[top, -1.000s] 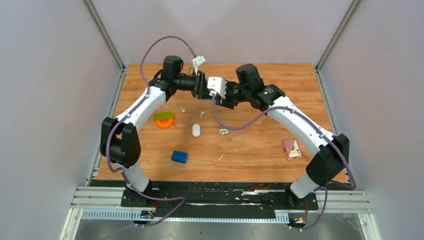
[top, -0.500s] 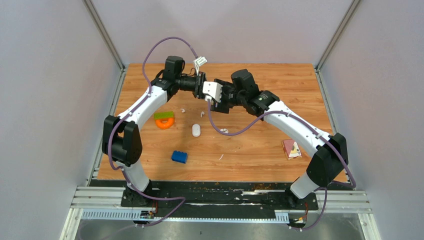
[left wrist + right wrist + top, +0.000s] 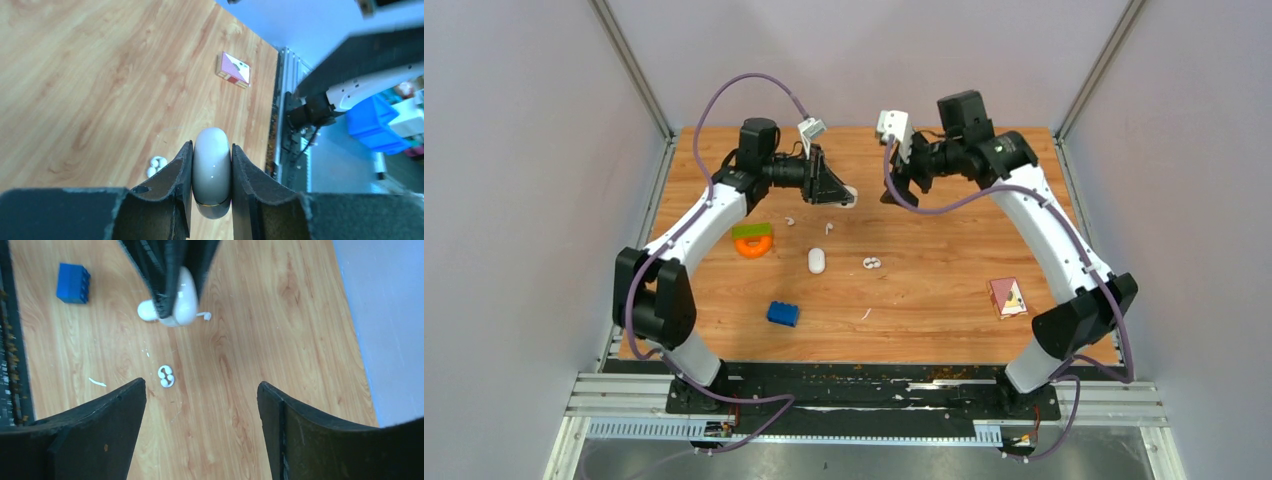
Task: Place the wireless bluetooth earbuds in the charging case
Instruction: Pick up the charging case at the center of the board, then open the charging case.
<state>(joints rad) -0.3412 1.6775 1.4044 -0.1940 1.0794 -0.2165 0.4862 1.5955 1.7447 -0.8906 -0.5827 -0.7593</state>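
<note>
While the blue brick [image 3: 783, 313] and the patterned card box [image 3: 1007, 297] sit nearest the arm bases, the wireless bluetooth earbuds [image 3: 871, 263] lie in a tight little cluster in the middle of the tabletop [image 3: 944, 280], just right of a white oval pod [image 3: 817, 261]. Left of that, an orange ring [image 3: 752, 247] has a green block [image 3: 746, 230] against its far side. Two stemmed earbuds lie apart just beyond. Farther back, raised above the wood, the left pincer [image 3: 211, 146] is clamped on the white charging case [image 3: 211, 175]. Facing it, a little apart, the right pincer [image 3: 200, 390] stands spread wide.

The wooden table [image 3: 944, 300] bears earbuds [image 3: 871, 263], blue brick [image 3: 782, 313], orange ring [image 3: 753, 245], card box [image 3: 1007, 297].
</note>
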